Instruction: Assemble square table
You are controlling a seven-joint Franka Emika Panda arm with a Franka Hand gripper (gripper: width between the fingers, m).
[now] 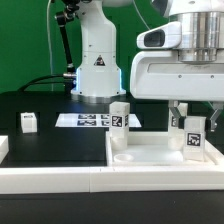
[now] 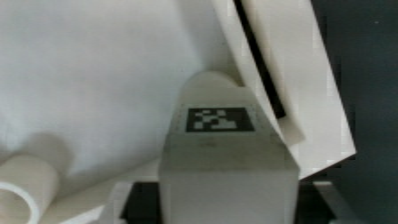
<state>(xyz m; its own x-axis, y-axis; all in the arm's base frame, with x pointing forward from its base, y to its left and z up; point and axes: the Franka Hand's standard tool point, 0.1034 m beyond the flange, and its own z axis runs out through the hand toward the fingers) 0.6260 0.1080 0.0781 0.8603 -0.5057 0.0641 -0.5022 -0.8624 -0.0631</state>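
Square table slab [image 1: 150, 155] lies flat. Leg [image 1: 120, 117] upright at its corner. Gripper [image 1: 191, 122] straddles second tagged leg [image 1: 192, 140]; pinching, not merely flanking.

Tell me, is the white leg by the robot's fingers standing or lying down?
Standing: the leg stands on end, taller than wide, at a corner of the white slab.

We see a white slab [image 1: 150, 158] on a black table [image 1: 50, 140], white legs [image 1: 120, 117] bearing black-and-white checkered tags [image 2: 217, 119], and a green backdrop [image 1: 25, 40] behind the white arm [image 1: 97, 50].
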